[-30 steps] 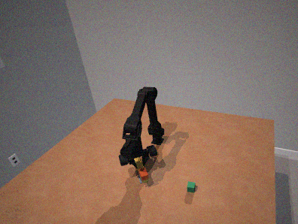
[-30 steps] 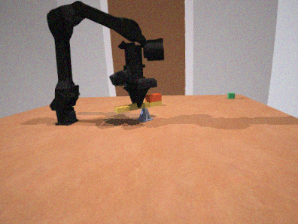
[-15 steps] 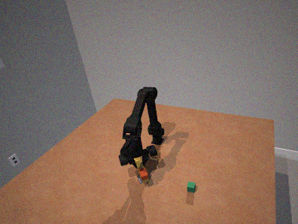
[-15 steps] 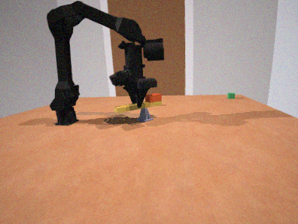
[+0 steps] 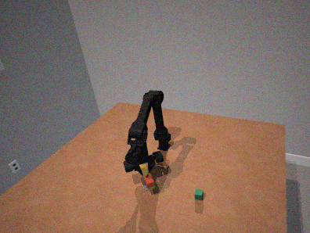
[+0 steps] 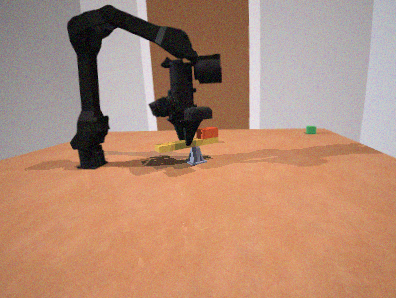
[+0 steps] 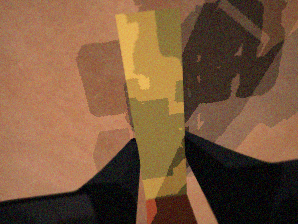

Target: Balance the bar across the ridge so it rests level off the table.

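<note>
The yellow bar [image 5: 144,168] [image 6: 167,146] [image 7: 155,110] is off the table, with a red block [image 5: 149,181] [image 6: 209,132] [image 7: 172,211] on top near one end. My gripper [image 6: 189,143] [image 7: 159,140] is shut on the bar between its plain end and the red block. The blue-grey ridge [image 6: 196,156] stands on the table under the bar, slightly to the red block's side of the fingertips in the exterior view. There the plain end appears a little lower; perspective leaves the true tilt unclear. Whether the bar touches the ridge top cannot be told. The wrist view does not show the ridge clearly.
A small green cube [image 5: 199,195] [image 6: 311,130] lies on the wooden table [image 5: 243,156] [image 6: 200,230], well away from the bar and ridge. The arm's dark shadows fall around the ridge.
</note>
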